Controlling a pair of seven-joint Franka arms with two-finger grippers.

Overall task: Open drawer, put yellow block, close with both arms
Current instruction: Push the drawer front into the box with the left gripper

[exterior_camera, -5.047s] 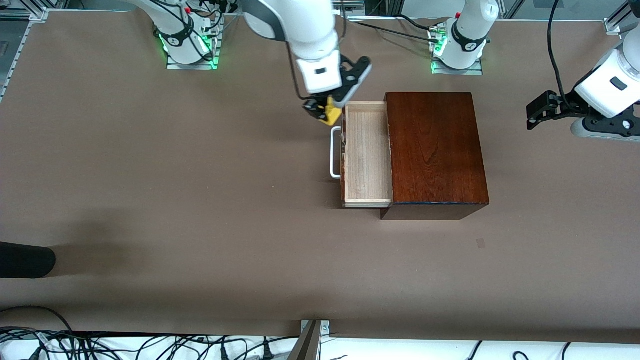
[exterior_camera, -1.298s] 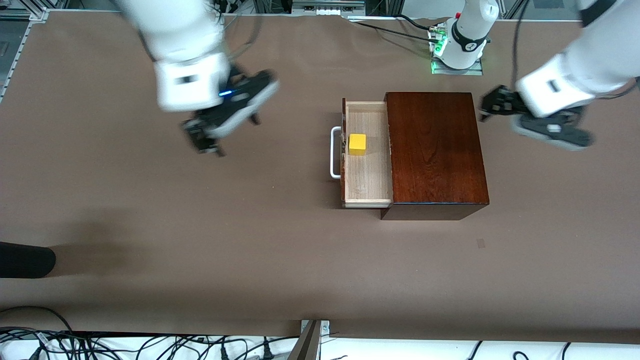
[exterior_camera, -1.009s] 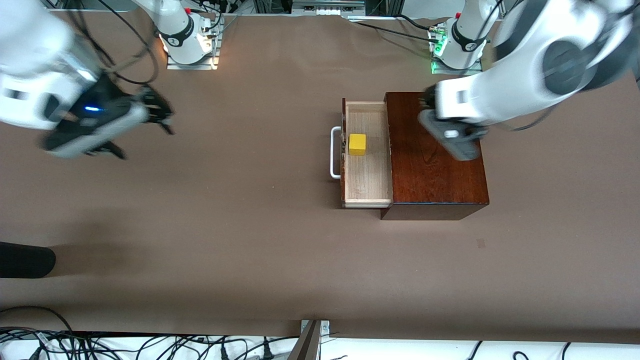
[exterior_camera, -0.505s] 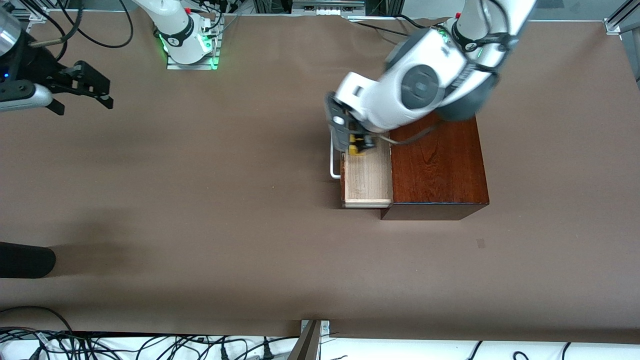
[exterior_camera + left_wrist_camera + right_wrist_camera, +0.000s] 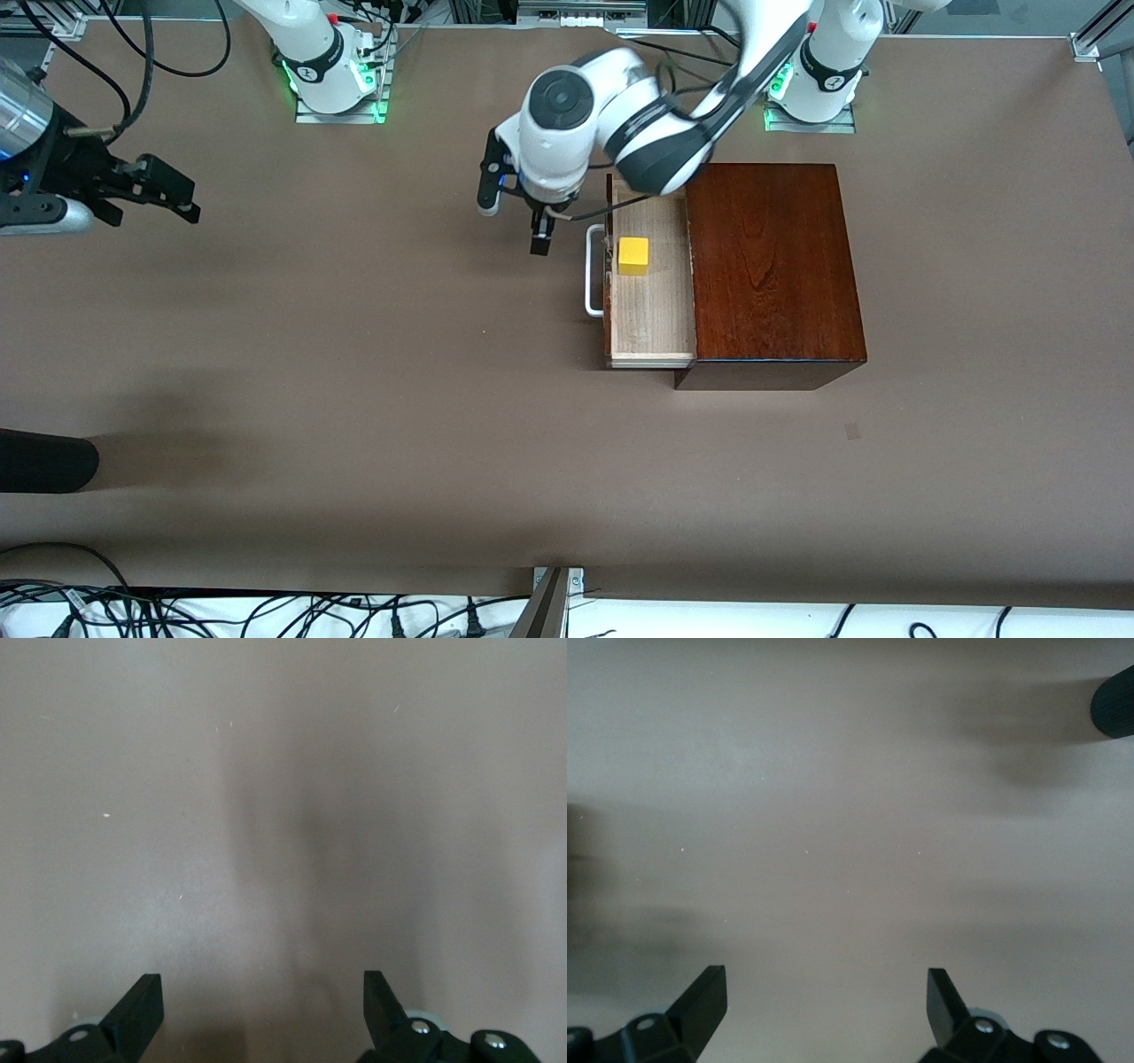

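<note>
Right of centre in the front view, the drawer [image 5: 651, 275] stands pulled out of the dark wooden box [image 5: 771, 266], its white loop handle [image 5: 592, 270] facing the right arm's end of the table, and the yellow block [image 5: 633, 255] lies inside on the pale wood close to the drawer front. So the opening and the putting-in look done; I judge only the closing is left. The left gripper [image 5: 518, 221] hangs over bare table just beside the handle, touching nothing, while the right gripper [image 5: 173, 199] waits at the frame's left edge, well apart from the box. In the left wrist view the left gripper's fingers [image 5: 142, 1010] stand spread wide and empty over plain brown table [image 5: 283, 815]. In the right wrist view the right gripper's fingers [image 5: 704, 1001] are likewise parted with nothing between them, and a dark rounded object [image 5: 1114, 704] pokes in at the upper right corner.
</note>
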